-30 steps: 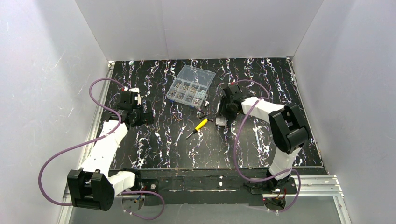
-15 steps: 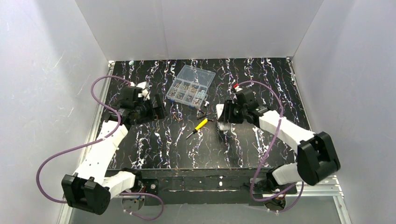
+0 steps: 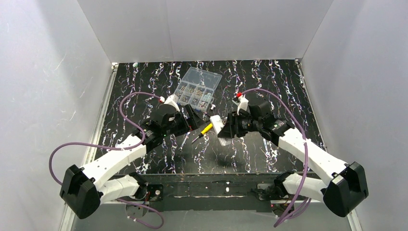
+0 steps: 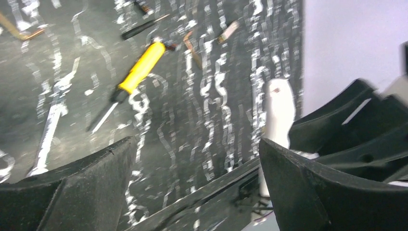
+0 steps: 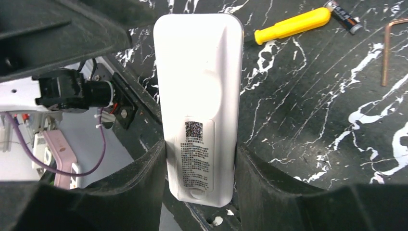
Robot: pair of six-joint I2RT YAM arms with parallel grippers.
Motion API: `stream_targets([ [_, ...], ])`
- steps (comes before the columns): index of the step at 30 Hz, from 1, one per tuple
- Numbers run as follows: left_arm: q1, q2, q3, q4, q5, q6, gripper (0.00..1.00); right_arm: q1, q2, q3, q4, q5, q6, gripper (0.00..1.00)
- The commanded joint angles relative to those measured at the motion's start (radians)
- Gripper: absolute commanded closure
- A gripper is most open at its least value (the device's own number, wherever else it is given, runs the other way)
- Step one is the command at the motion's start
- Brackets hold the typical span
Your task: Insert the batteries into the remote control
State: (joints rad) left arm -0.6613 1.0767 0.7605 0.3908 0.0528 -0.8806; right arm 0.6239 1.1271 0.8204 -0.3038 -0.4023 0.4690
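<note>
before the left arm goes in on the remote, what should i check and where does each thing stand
1. Grip secure: ok. The slim white plastic remote control is clamped between the right fingers at its labelled end.
2. Clear of the surface: ok. It is held above the black marbled table.
3. Left fingers open and empty: ok.
4. Battery compartment open: not ok. The labelled back looks closed.
5. Battery in hand: not ok. One small dark cylinder, likely a battery, lies on the table by the yellow-handled screwdriver.
</note>
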Motion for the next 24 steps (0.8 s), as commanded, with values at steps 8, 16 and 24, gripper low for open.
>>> stream_targets([
  [8, -0.082, 0.048, -0.013, 0.307, -0.062, -0.211, 0.01, 0.010, 0.062, -0.005, 0.031, -0.113, 0.058, 0.86],
  [16, -0.096, 0.041, -0.076, 0.313, -0.057, -0.245, 0.00, 0.026, 0.067, 0.032, 0.087, -0.183, 0.077, 0.85],
  [24, -0.102, 0.066, -0.073, 0.328, -0.013, -0.261, 0.13, 0.038, 0.097, 0.050, 0.125, -0.202, 0.088, 0.85],
])
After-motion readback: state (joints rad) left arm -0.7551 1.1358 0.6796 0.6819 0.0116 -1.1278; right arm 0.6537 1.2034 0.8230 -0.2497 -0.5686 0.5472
